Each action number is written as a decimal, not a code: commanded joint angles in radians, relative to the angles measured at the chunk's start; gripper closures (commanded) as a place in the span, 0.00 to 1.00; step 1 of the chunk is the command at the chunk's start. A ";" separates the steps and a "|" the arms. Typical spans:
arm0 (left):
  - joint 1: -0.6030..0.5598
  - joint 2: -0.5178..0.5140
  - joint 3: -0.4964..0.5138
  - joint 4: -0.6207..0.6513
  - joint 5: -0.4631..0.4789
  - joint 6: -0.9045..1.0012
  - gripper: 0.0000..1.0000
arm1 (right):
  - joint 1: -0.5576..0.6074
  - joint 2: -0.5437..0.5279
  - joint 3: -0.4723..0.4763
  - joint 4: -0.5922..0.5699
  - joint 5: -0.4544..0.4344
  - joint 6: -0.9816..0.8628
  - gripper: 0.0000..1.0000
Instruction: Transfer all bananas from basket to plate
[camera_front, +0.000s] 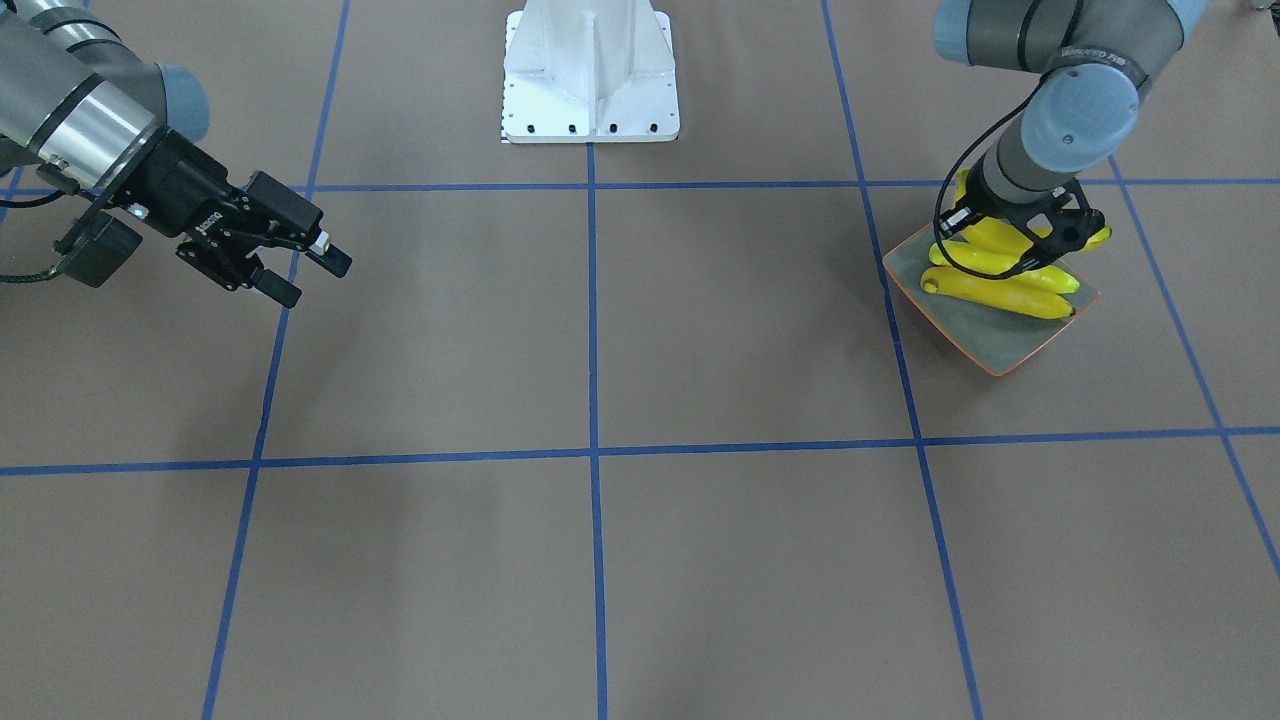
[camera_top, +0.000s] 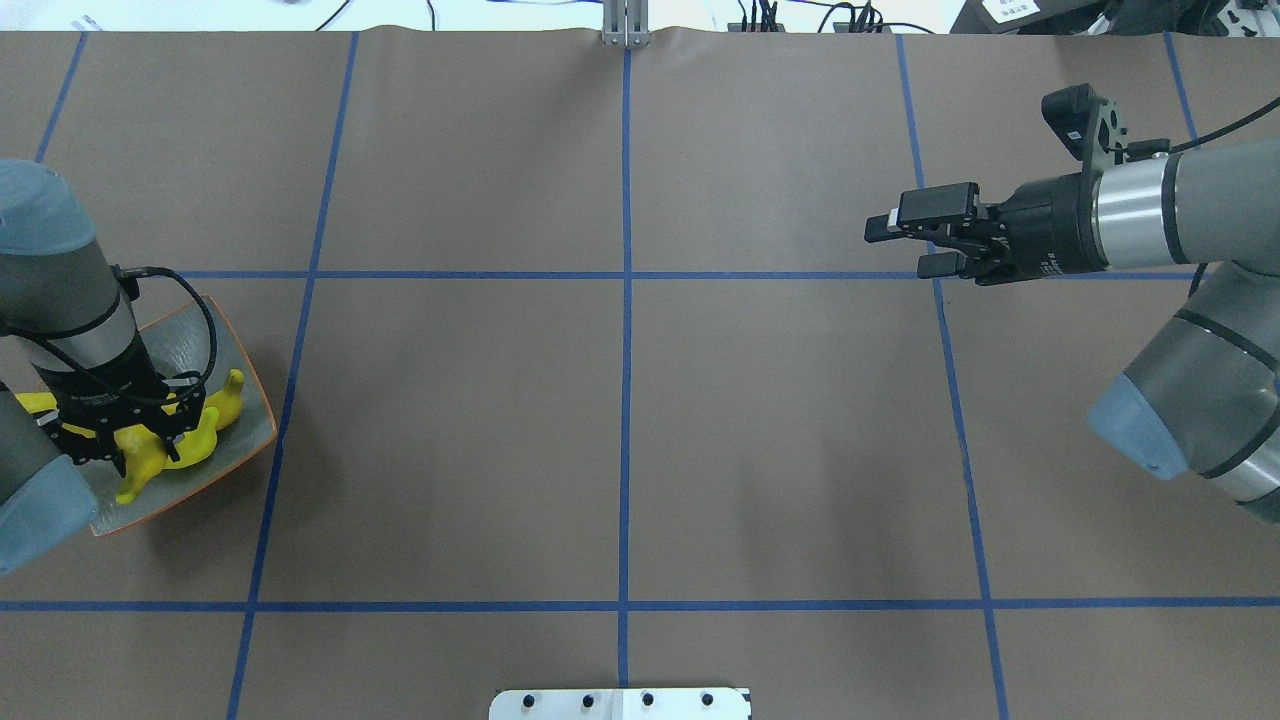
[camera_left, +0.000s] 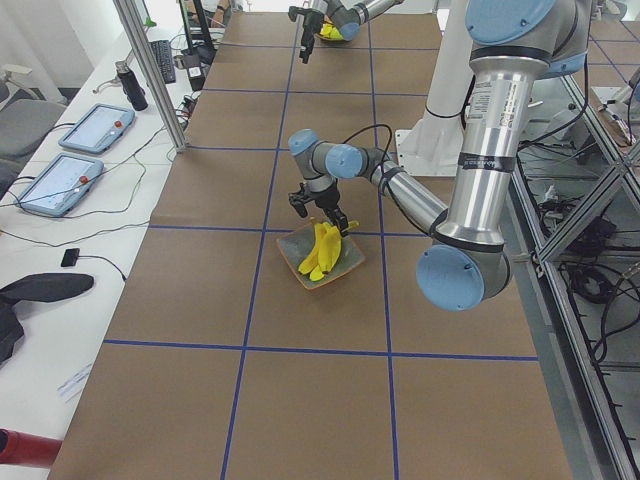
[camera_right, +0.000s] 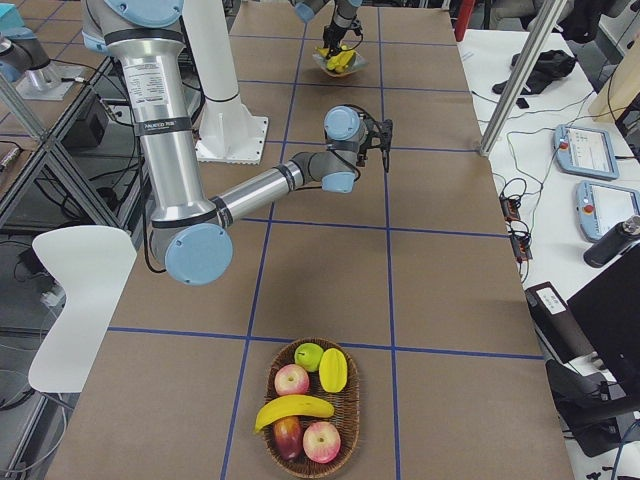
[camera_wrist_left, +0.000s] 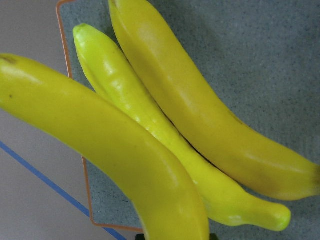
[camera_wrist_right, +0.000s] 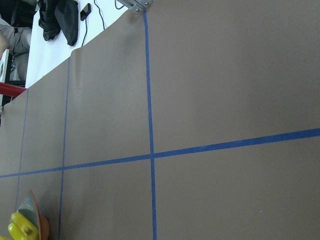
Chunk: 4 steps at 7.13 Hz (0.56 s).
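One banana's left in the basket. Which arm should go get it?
Right, probably. The basket with the last banana sits on the robot's right side. The right gripper is open and empty, while the left gripper is far off over the plate.

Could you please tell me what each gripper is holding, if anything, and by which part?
The left gripper seems shut on a banana over the plate; where along it is hidden. The right gripper holds nothing.
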 joint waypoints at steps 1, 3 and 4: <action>0.002 0.008 -0.001 0.000 -0.003 0.000 1.00 | -0.001 -0.001 0.007 0.000 -0.001 0.000 0.00; 0.036 0.008 0.005 -0.002 -0.003 -0.002 1.00 | 0.001 -0.012 0.019 0.000 -0.001 0.000 0.00; 0.040 0.008 0.004 -0.002 -0.003 -0.002 1.00 | 0.001 -0.012 0.020 0.000 -0.001 0.000 0.00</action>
